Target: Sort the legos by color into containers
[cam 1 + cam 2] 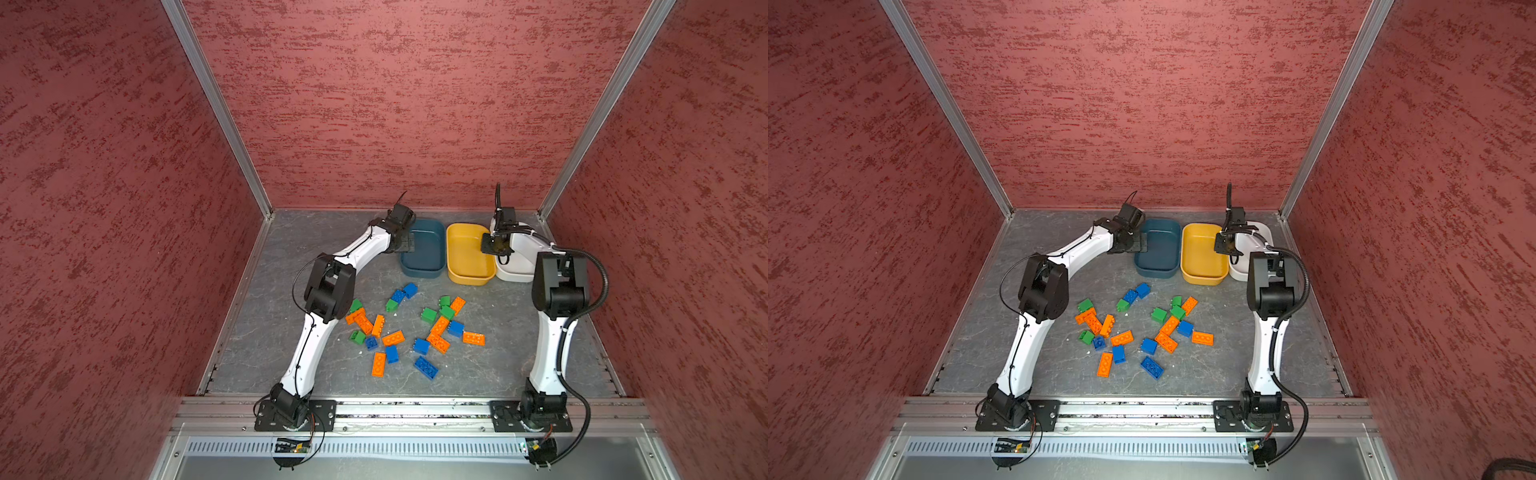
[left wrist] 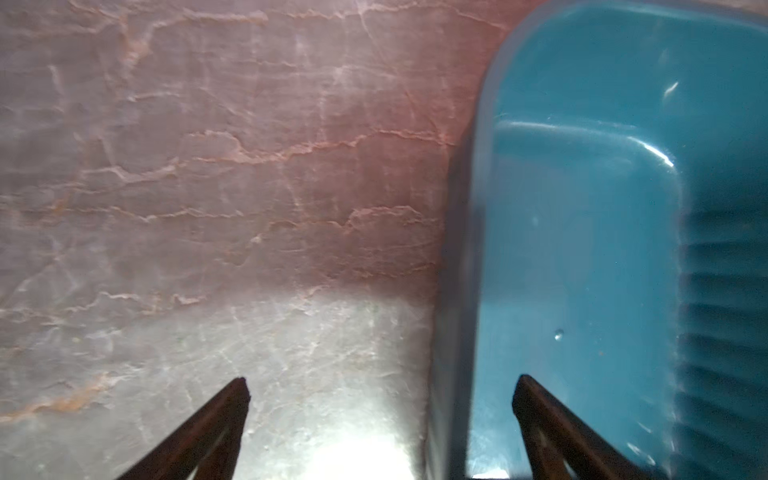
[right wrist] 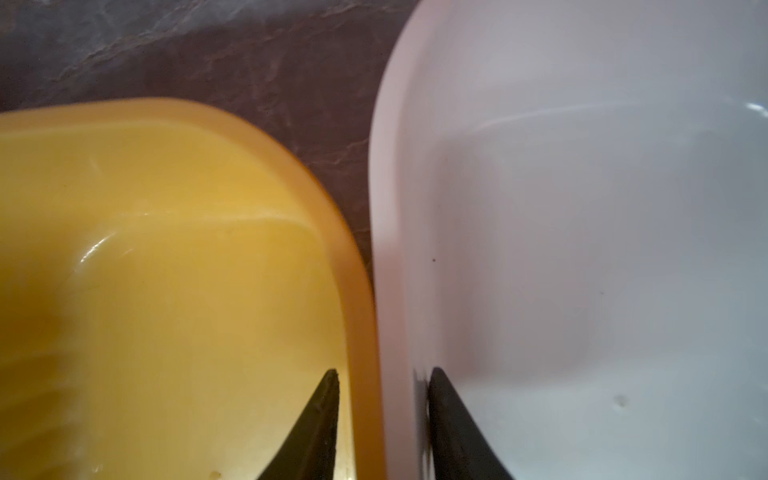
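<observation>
I work on a grey veined table (image 1: pixel 286 249), closed in by three rough red walls (image 1: pixel 395 104), with a metal rail (image 1: pixel 415 409) along its near edge. The legos (image 1: pixel 439 326) lie loose and mixed in the middle of the table, and the teal tub (image 1: pixel 422 272), yellow tub (image 1: pixel 469 279) and white tub (image 1: pixel 513 275) stand in a row at the far side. My left gripper (image 2: pixel 381 380) stands wide across the teal tub's wall, one finger over the table and one inside. My right gripper (image 3: pixel 382 372) is narrow around the meeting rims of the yellow and white tubs, and I cannot tell if it pinches them.
</observation>
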{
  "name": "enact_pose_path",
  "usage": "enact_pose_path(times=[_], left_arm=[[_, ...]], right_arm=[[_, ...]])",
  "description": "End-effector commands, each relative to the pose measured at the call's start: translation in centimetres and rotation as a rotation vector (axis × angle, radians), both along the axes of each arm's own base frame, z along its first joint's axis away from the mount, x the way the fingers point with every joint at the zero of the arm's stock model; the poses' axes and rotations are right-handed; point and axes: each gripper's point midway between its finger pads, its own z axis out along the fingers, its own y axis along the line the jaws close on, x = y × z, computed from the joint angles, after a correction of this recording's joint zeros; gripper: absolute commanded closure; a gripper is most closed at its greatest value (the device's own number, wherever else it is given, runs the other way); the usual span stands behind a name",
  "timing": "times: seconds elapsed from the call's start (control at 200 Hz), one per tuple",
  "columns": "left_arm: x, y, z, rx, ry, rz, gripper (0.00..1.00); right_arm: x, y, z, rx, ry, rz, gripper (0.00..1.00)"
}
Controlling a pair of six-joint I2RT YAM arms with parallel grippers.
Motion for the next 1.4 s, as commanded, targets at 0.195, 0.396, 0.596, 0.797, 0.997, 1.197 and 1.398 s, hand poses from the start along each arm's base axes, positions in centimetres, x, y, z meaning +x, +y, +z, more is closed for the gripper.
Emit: enact_pose_path(times=[0.195, 0.396, 0.596, 0.797, 0.997, 1.197, 1.398], left_arm=[[-2.0, 5.8, 1.3, 0.07, -0.024, 0.085, 0.01], [-3.5, 9.6, 1.0, 0.062, -0.008, 0.134, 0.01], [-4.7, 12.3, 1.6, 0.063, -0.02, 0.164, 0.01], [-5.0, 13.3, 1.8, 0.055, -0.02, 0.167, 0.01], [-5.2, 12.3, 3.6, 0.003, -0.056, 0.136, 0.01], [-6.5, 12.3, 4.9, 0.008, -0.068, 0.143, 0.0], [-8.8, 9.7, 6.7, -0.007, -0.1, 0.028, 0.0]], right_arm=[[0.9, 6.3, 2.3, 0.057, -0.035, 0.057, 0.63], [0.9, 9.7, 2.4, 0.068, -0.044, 0.041, 0.62], [1.0, 12.7, 2.2, 0.065, -0.044, 0.044, 0.62], [1.2, 15.1, 3.1, 0.075, -0.079, 0.027, 0.62], [1.4, 16.5, 4.0, 0.089, -0.095, 0.046, 0.62], [0.8, 15.8, 6.7, 0.048, -0.127, 0.077, 0.48], [-2.4, 15.8, 9.7, 0.094, -0.2, 0.134, 0.3]])
